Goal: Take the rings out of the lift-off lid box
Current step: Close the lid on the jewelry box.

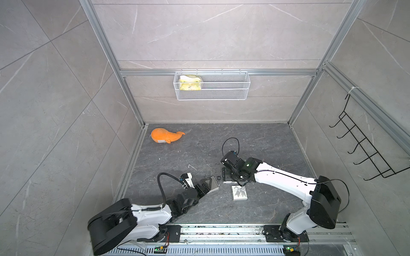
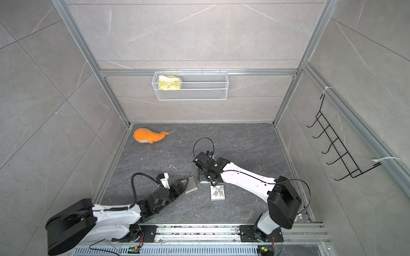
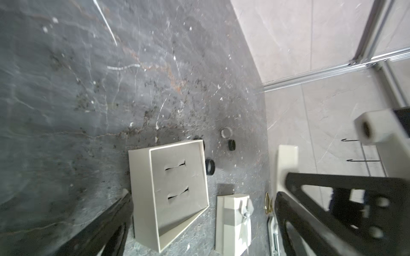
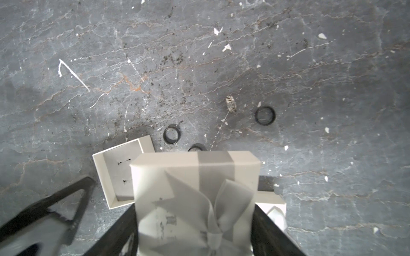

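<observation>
The white box base (image 3: 177, 190) sits on the dark floor with its grey insert's two slits empty. It shows in both top views (image 1: 213, 183) (image 2: 191, 187). Three black rings (image 4: 170, 135) (image 4: 265, 115) (image 4: 196, 148) lie on the floor just beyond it, the last half hidden behind the lid; one shows in a top view (image 1: 218, 178). My left gripper (image 3: 205, 199) (image 1: 209, 188) is open wide, with one finger beside the base. My right gripper (image 4: 195, 232) is shut on the bow-topped lid (image 4: 195, 188) (image 1: 239, 192), held above the floor.
A silver studded ring (image 4: 230, 104) lies among the black ones. Another white box (image 4: 270, 199) sits under the right arm. An orange plush whale (image 1: 166, 137) lies at the back left. A wire basket (image 1: 211, 85) hangs on the back wall and a hook rack (image 1: 363, 146) on the right wall.
</observation>
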{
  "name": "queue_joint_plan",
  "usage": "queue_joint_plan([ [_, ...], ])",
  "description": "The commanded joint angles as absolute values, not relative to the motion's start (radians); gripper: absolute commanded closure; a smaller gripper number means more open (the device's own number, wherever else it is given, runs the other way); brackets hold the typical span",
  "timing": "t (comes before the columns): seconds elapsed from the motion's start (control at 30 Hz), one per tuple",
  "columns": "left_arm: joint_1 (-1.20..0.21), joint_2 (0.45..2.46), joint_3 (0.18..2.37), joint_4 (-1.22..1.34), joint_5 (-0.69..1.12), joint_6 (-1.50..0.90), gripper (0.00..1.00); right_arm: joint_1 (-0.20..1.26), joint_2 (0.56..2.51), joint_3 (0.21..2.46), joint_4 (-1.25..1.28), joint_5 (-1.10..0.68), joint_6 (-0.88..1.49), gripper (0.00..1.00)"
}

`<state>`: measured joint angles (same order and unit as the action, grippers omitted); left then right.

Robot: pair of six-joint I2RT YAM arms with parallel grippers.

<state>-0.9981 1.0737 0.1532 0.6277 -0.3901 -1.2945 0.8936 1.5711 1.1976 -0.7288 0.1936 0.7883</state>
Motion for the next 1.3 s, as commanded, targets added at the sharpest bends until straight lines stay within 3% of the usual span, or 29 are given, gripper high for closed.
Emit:
queue_joint_plan([
  [0.0, -0.99, 0.826, 0.202, 0.289, -0.506, -1.181, 0.0, 0.92, 1.604, 1.23, -0.744, 0.189, 0.753, 0.27],
  [0.17, -0.971, 0.536, 0.272, -0.129, -0.595, -1.114, 0.0, 0.935, 1.655, 1.264, -0.728, 0.156, 0.686, 0.28],
  [0.4, -0.937, 0.477, 0.331, -0.376, -0.611, -1.06, 0.0, 0.964, 1.768, 1.404, -0.796, 0.142, 0.597, 0.28],
  [1.27, -0.933, 0.494, 0.308, -0.511, -0.675, -1.02, 0.0, 1.013, 1.992, 1.597, -0.891, 0.139, 0.586, 0.28],
])
